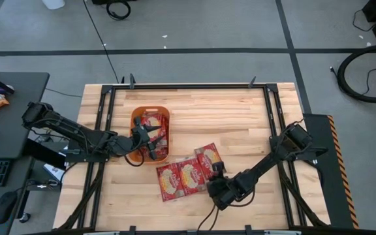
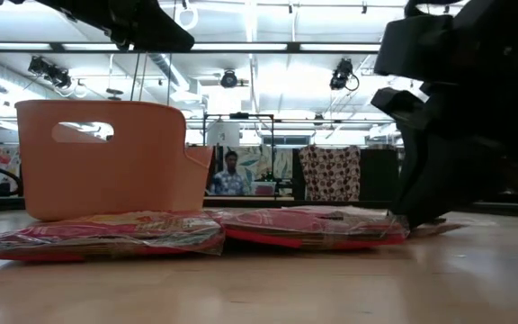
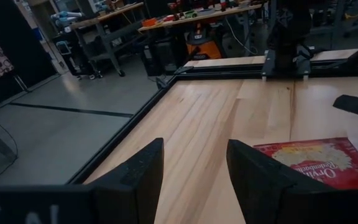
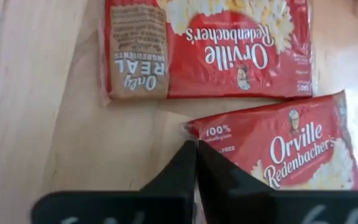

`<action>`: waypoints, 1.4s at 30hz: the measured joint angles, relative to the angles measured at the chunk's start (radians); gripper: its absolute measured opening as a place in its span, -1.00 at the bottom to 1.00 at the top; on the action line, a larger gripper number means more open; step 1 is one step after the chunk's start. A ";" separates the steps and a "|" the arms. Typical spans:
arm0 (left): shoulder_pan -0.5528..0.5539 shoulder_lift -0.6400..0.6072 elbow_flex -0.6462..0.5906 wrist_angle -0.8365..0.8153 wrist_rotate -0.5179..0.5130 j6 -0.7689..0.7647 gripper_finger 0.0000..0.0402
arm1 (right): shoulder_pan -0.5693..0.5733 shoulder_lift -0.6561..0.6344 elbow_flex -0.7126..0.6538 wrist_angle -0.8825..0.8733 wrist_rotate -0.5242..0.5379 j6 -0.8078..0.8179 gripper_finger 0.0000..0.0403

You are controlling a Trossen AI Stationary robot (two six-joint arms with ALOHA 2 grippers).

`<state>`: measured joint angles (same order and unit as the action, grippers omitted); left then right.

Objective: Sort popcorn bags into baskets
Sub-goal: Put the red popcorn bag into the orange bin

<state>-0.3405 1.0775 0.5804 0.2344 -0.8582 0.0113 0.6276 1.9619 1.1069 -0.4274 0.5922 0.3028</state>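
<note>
Right gripper [image 4: 196, 163] clenched at the corner of a table packet; left gripper over the basket.

Fingers of the right gripper meet at the near corner of one popcorn bag [image 4: 291, 149]; whether film is pinched cannot be told. Three popcorn bags [image 1: 189, 173] lie flat, edge to edge, on the wooden table [image 1: 240, 117]. More red bags sit inside the orange basket [image 1: 150, 111]. Left gripper [image 1: 150, 142] hangs above that basket, fingers [image 3: 138, 177] spread apart and carrying nothing.
</note>
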 joint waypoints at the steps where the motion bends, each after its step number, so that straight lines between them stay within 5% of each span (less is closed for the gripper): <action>1: 0.000 0.000 0.000 0.000 0.008 0.000 -0.10 | -0.002 0.000 0.000 0.000 -0.006 -0.005 -0.95; 12: 0.029 0.077 0.001 0.139 0.467 0.055 -0.10 | -0.038 -0.084 0.182 -0.254 0.016 -0.047 -0.96; 21: 0.030 0.261 0.013 0.382 0.457 0.110 -0.09 | -0.111 -0.215 0.318 -0.394 0.016 0.087 -0.97; 31: 0.055 0.422 0.200 0.240 0.469 0.069 0.10 | -0.173 -0.323 0.330 -0.380 -0.022 0.141 -0.97; 42: 0.165 0.509 0.332 0.108 0.730 0.027 0.14 | -0.193 -0.340 0.330 -0.316 -0.041 0.053 -0.97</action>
<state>-0.1756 1.5860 0.9126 0.3422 -0.1282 0.0380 0.4344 1.6215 1.4364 -0.7435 0.5516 0.3558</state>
